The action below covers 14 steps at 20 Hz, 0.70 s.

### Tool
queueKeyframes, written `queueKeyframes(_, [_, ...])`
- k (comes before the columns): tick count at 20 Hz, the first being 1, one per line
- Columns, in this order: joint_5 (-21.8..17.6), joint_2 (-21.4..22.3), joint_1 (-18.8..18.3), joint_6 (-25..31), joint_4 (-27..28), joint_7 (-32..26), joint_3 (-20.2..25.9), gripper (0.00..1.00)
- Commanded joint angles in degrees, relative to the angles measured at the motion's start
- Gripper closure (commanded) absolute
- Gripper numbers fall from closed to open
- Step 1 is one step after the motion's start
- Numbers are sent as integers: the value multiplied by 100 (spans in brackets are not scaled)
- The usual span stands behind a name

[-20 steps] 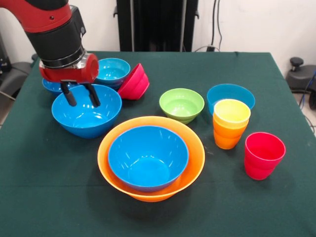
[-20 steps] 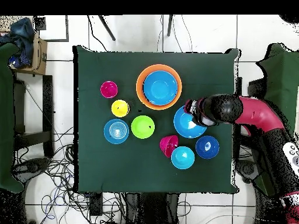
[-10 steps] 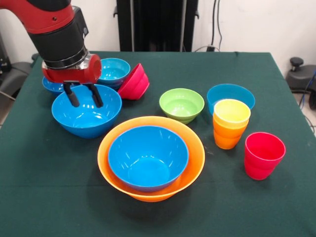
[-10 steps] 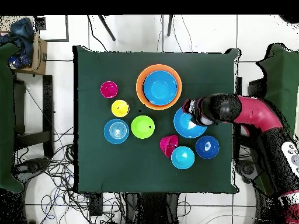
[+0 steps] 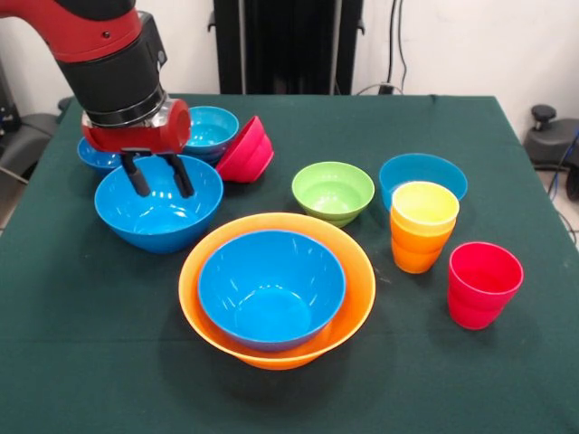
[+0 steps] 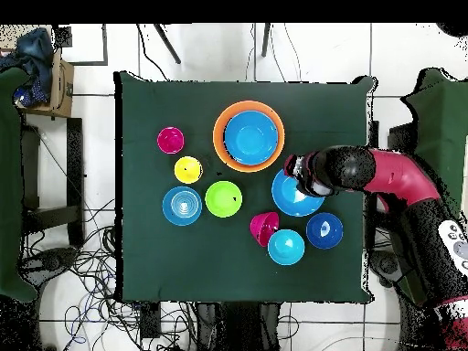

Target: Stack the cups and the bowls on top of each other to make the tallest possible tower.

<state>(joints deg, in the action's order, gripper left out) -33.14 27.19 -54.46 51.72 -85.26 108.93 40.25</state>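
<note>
- Gripper (image 5: 162,177): it hangs on the red and black arm (image 5: 109,59) over the near side of a large blue bowl (image 5: 158,217). Its two black fingers stand apart with nothing between them, their tips dipping inside the bowl's mouth; whether they touch the wall cannot be told.
- Tower (image 5: 276,289): a very large orange bowl (image 5: 348,303) sits toward the near middle of the green table (image 5: 81,344), with a second large blue bowl (image 5: 270,287) nested upright inside it. In the overhead view this pair (image 6: 249,136) lies just beside the bowl under the gripper (image 6: 291,195).
- Small bowls behind the gripper: a light-blue bowl (image 5: 210,129) stands upright, a red bowl (image 5: 247,150) leans tilted on its side against it, and a dark-blue bowl (image 5: 93,157) shows partly behind the arm.
- Green bowl (image 5: 332,191): upright, near the table's middle, apart from its neighbours.
- Blue bowl (image 5: 425,169): upright, just behind the stacked cups.
- Cups: a yellow cup (image 5: 424,206) is nested in an orange cup (image 5: 413,249); a red cup (image 5: 483,284) stands alone nearer the front edge, close beside them.
</note>
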Motion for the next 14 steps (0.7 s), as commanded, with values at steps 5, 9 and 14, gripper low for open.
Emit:
queueKeyframes(5, [6,-47,385,140,101,-805,52,0])
queueKeyframes(9, [-22,-69,443,70,89,-742,14,0])
queueKeyframes(14, [-114,-103,472,-74,46,-726,-43,0])
